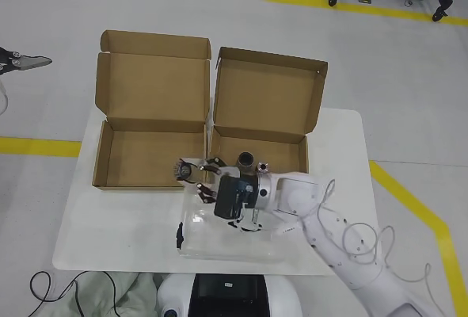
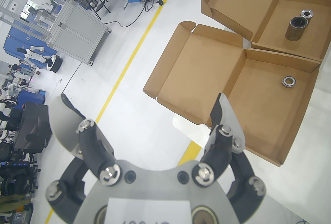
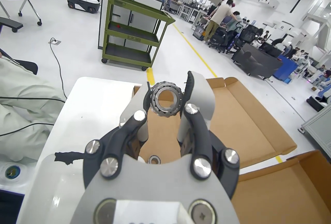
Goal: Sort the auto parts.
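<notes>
Right gripper (image 3: pixel 168 94) pinching a roller bearing (image 3: pixel 166 112) by its outer rim, 1 finger on each side, the bore facing the wrist camera. In the top view this gripper (image 1: pixel 192 176) sits at frame centre, holding the bearing (image 1: pixel 184 169) over the lower right corner of the left cardboard box (image 1: pixel 138 158). A 2nd bearing (image 3: pixel 154 159) lies flat in that box under the gripper. The right cardboard box (image 1: pixel 285 154) holds a dark cylinder (image 1: pixel 246 162), upright, with a small silver part (image 1: pixel 263 167) just beside it. Both boxes are open, side by side on the white table (image 1: pixel 344 158). Clear plastic tray (image 1: pixel 206 247) at lower centre. Left gripper (image 2: pixel 141 103) spread wide, holding nothing. In the top view the left gripper (image 1: pixel 28 60) is at the upper left of the frame, off the table, over floor.
</notes>
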